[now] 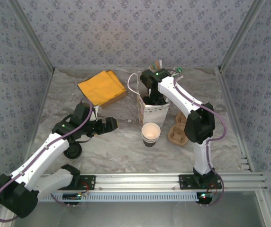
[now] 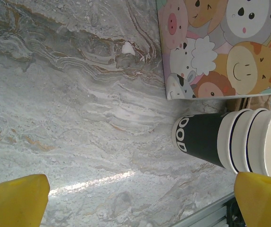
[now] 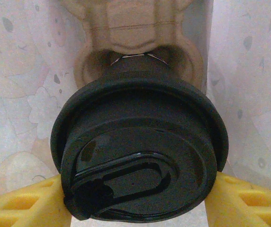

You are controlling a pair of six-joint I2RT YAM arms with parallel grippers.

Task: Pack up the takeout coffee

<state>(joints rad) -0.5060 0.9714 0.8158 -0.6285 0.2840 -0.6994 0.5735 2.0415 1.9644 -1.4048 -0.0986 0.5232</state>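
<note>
There is a stack of open paper cups with a cream rim, thin dark rings and a dark base. It stands on the table just in front of a cartoon-printed paper bag (image 1: 160,113). In the left wrist view the stack sits at the right, below the bag (image 2: 221,45). My left gripper (image 1: 110,124) hovers left of the stack, open, with bare table between its yellow fingers (image 2: 17,198). My right gripper (image 1: 152,98) reaches down into the bag. It is part open around a black-lidded cup (image 3: 140,156) seated in a cardboard carrier (image 3: 135,42).
A second brown cardboard carrier (image 1: 178,132) lies right of the bag. Yellow folded napkins (image 1: 102,87) lie at the back left. A black round lid (image 1: 72,150) rests by the left arm. A metal rail (image 1: 173,179) borders the near edge.
</note>
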